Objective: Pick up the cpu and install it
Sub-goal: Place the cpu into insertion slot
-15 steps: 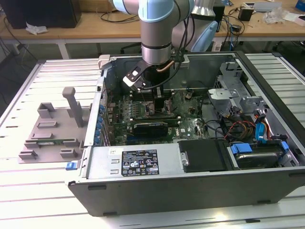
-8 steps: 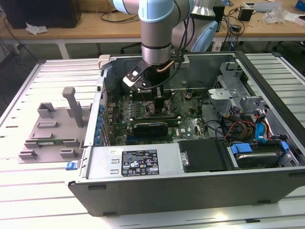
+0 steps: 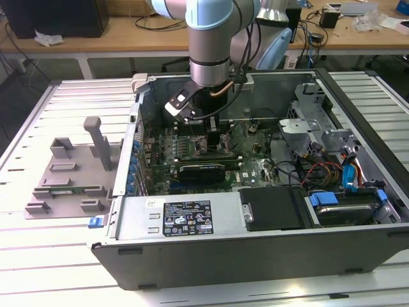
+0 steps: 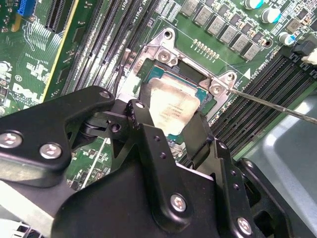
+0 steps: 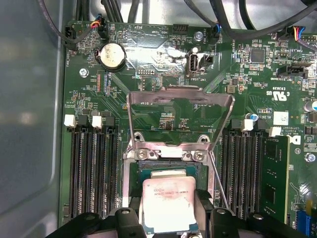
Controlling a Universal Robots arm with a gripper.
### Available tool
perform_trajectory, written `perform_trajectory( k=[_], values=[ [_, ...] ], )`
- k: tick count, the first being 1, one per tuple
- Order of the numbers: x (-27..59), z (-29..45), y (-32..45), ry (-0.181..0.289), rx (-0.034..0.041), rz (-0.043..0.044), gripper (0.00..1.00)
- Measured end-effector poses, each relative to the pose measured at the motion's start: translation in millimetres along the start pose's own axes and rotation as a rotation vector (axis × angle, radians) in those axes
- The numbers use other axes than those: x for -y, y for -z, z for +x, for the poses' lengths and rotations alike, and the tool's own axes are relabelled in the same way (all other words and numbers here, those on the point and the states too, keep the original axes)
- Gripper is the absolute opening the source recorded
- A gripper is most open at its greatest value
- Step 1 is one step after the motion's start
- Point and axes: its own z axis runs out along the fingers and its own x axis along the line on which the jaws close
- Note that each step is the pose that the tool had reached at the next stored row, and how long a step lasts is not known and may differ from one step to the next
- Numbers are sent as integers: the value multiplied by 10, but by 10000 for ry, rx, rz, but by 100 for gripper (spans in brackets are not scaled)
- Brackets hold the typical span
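Basically, fingers (image 5: 204, 201) of the gripper (image 5: 170, 214) are closed onto two opposite edges of the cpu (image 5: 167, 198), level over the open socket (image 5: 163, 167), load plate (image 5: 181, 92) raised just beyond, far inside the computer case (image 3: 255, 233). Thin, stiff, light; underside probably fragile, so an edge grip suits.

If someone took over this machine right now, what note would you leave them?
The gripper is shut on the cpu, down inside the computer case.
Cpu: at the motherboard socket; seated or not, I cannot tell.
Done: cpu picked up and brought to the socket.
Left: cpu not released; the metal retention frame stands open.
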Motion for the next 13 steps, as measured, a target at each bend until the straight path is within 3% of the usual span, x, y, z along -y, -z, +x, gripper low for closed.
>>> perform_trajectory(
  k=[9,13],
  values=[
    [-1,0,34,-15,-1,-2,51],
    [-1,-1,36,-284,9,7,51]
  ],
)
